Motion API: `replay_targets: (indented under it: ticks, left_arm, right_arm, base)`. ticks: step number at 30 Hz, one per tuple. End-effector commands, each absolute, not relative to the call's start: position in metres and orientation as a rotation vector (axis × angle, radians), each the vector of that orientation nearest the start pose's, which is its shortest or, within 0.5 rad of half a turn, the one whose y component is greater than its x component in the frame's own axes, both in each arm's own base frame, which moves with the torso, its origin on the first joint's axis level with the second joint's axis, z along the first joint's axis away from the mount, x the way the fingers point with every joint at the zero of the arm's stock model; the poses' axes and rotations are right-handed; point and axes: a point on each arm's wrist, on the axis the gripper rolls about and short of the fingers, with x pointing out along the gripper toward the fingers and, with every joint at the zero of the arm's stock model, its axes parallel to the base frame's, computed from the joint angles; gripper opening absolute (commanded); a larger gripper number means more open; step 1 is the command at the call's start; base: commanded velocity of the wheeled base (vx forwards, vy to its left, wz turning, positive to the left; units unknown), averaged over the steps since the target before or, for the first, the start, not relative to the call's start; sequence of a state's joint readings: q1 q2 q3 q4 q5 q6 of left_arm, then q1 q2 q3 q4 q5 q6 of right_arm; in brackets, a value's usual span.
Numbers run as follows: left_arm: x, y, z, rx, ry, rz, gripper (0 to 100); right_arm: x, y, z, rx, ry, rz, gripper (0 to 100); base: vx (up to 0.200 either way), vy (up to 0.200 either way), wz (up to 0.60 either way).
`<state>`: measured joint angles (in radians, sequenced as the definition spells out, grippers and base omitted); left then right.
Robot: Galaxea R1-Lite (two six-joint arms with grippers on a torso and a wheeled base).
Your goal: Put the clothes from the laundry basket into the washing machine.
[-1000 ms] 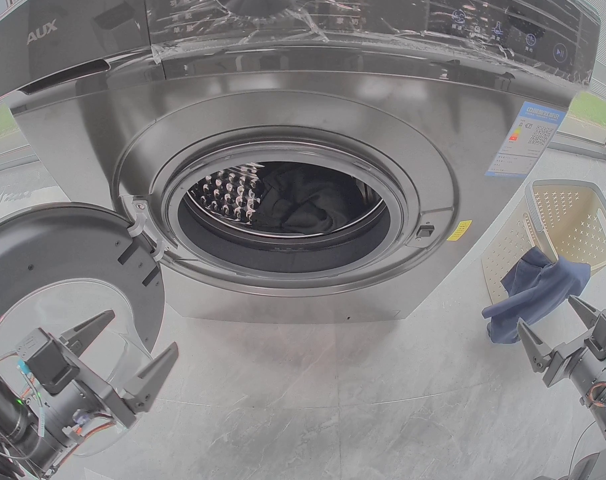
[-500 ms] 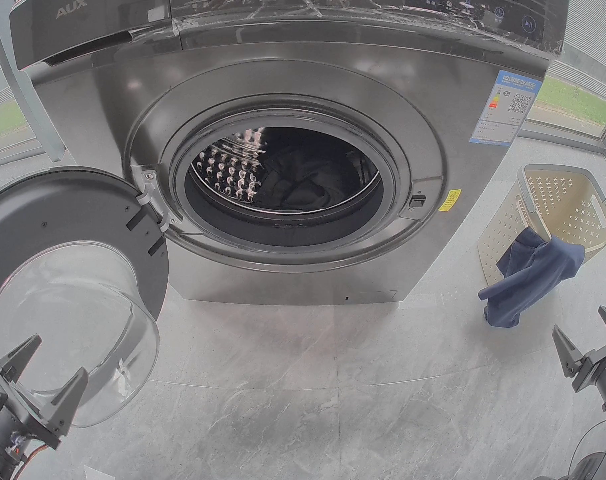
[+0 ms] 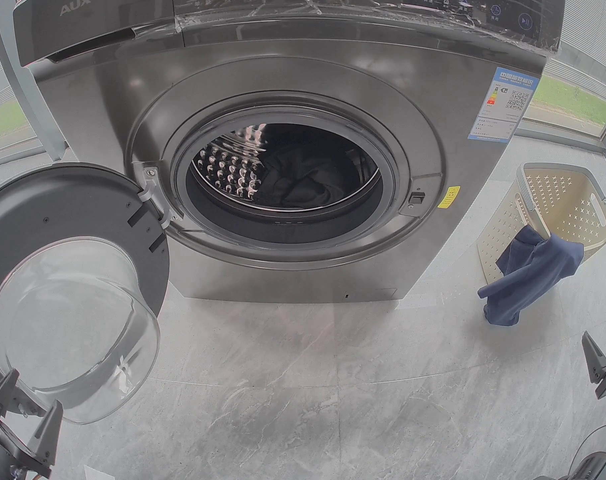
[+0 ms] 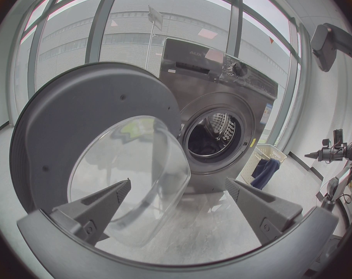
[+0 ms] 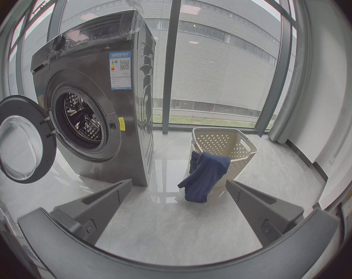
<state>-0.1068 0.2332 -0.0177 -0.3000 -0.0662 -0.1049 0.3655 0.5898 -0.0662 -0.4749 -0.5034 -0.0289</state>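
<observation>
The left gripper (image 4: 178, 181) is held low, level and pointing forward, its jaws spread wide with nothing between them. Just ahead of its fingertips stands the open round grey door with a clear domed window (image 4: 106, 144), and beyond that the grey metal front-loading washing machine (image 4: 222, 97). The right gripper (image 5: 178, 183) sits low over the pale marbled floor (image 5: 172, 229), jaws also spread wide and empty. Well ahead of them, a dark blue garment (image 5: 205, 173) drapes over the rim of a beige perforated plastic laundry basket (image 5: 238, 144). Dark clothing (image 3: 303, 175) lies inside the drum.
</observation>
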Motion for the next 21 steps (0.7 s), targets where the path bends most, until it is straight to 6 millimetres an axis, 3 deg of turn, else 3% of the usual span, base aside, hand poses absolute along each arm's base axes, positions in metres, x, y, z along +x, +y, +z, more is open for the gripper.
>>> replay_targets:
  ticks: [1, 7, 13, 15, 20, 21]
  left_arm:
    - [-0.016, 0.0, 0.098, -0.116, -0.106, -0.138, 100]
    - [-0.016, 0.0, 0.09, -0.071, -0.03, -0.118, 100]
    - [-0.016, 0.0, 0.085, -0.101, 0.02, -0.117, 100]
    - [-0.016, 0.0, 0.085, -0.115, 0.021, -0.116, 100]
    - [-0.016, 0.0, 0.085, -0.158, 0.025, -0.121, 100]
    - [-0.016, 0.0, 0.084, -0.153, 0.026, -0.117, 100]
  right_arm:
    - [0.03, 0.0, 0.139, -0.019, -0.015, -0.14, 100]
    - [0.022, -0.006, 0.13, -0.034, -0.031, -0.28, 100]
    - [-0.006, -0.009, 0.101, -0.069, 0.002, -0.315, 100]
    - [-0.016, -0.01, 0.084, -0.085, 0.052, -0.279, 100]
    - [-0.02, -0.005, 0.084, -0.021, 0.065, -0.145, 100]
    - [-0.021, -0.001, 0.082, 0.001, 0.063, -0.011, 100]
  base:
    - [0.0, 0.0, 0.0]
    - [0.0, 0.0, 0.0]
    - [0.0, 0.0, 0.0]
    - [0.0, 0.0, 0.0]
    - [0.0, 0.0, 0.0]
    - [0.0, 0.0, 0.0]
